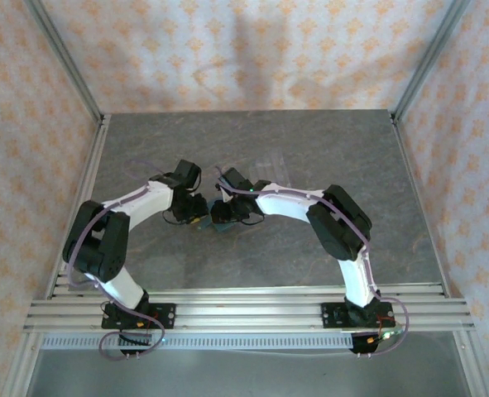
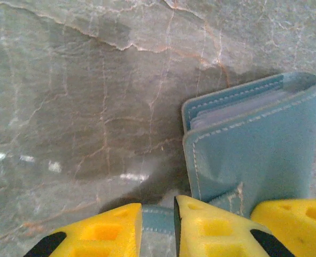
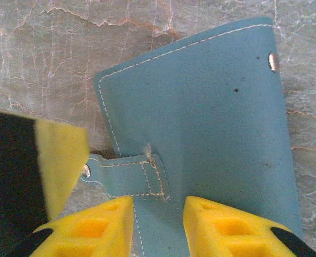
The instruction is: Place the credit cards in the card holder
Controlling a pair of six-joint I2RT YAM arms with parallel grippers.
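The teal card holder (image 1: pixel 225 227) lies folded shut on the grey table between both grippers. In the left wrist view the card holder (image 2: pixel 254 155) shows pale sleeves between its covers. Its strap (image 2: pixel 158 220) fills the narrow gap of my left gripper (image 2: pixel 158 227), which is closing on it. My right gripper (image 3: pixel 158 227) stands over the card holder (image 3: pixel 200 107) with its jaws apart, and the flat cover shows between them. The strap (image 3: pixel 125 174) runs left to a finger of the left gripper (image 3: pixel 61 155). The credit cards are out of view.
A clear plastic rack (image 1: pixel 270 165) stands on the table just behind the grippers. Patterned walls and metal posts close in the table at the back and sides. A rail (image 1: pixel 244 310) runs along the near edge.
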